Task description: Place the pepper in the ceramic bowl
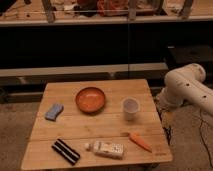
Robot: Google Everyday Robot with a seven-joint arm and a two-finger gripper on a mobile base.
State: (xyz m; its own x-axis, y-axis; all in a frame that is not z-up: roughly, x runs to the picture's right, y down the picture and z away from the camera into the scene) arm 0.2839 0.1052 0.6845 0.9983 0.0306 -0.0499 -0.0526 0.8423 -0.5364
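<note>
The pepper (140, 142) is orange, long and tapered, and lies near the front right corner of the wooden table (75, 127). The ceramic bowl (90, 99) is orange-brown, round and empty, and stands at the middle back of the table. My white arm (186, 86) hangs beside the table's right edge, level with the back half. The gripper is out of view; only the arm's rounded links show.
A white cup (131, 108) stands right of the bowl, between bowl and pepper. A blue sponge (54, 111) lies at the left. A black striped packet (65, 151) and a white bottle on its side (106, 148) lie along the front edge. Dark shelving stands behind.
</note>
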